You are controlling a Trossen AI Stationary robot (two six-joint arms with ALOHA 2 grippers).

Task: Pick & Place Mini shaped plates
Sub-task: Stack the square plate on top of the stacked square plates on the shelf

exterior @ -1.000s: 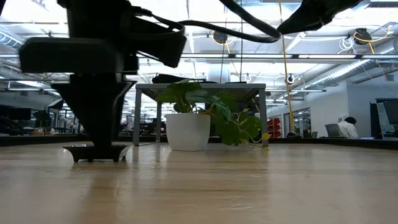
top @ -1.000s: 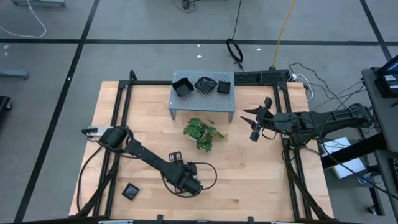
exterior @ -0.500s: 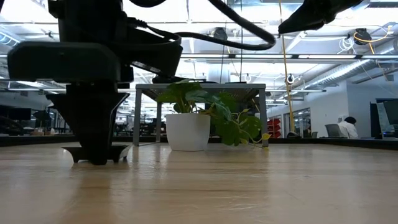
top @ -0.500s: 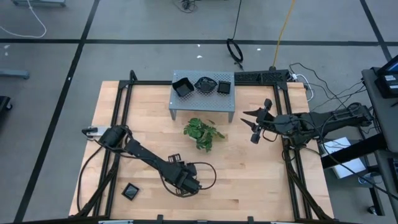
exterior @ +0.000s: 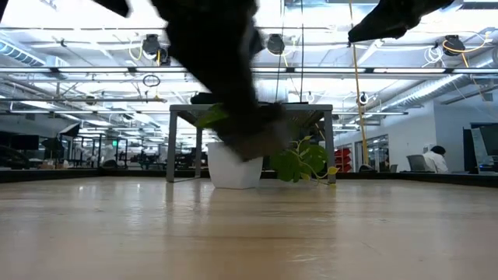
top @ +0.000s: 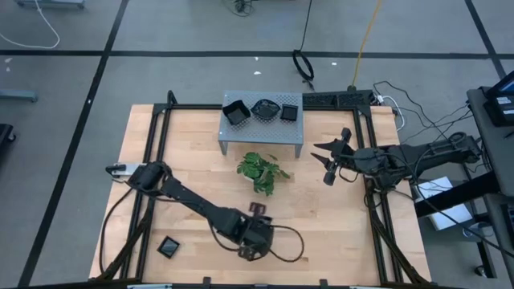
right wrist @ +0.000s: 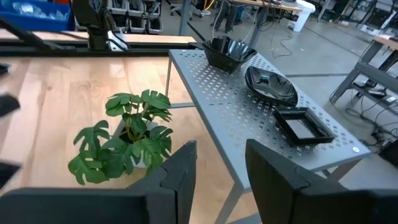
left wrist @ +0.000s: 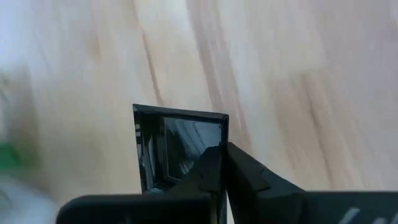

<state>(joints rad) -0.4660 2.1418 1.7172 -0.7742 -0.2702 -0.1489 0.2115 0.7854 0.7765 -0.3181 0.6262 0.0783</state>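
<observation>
Since a second ago the left gripper (top: 255, 238) has clenched on a square mini plate (left wrist: 180, 146) and swung along the bench's front edge. The pinch catches only one rim, so the glossy plate could slip out. The right gripper (top: 331, 160) waits released near the right edge.

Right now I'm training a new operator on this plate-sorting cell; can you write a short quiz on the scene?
1. True or false: the left claw is shut on a square black plate.
2. How many black plates sit on the grey perforated stand?
3. The right claw is: A) open, holding nothing; B) gripping the plant; C) resting on the table.

Key: 1 true; 2 three; 3 A.
</observation>
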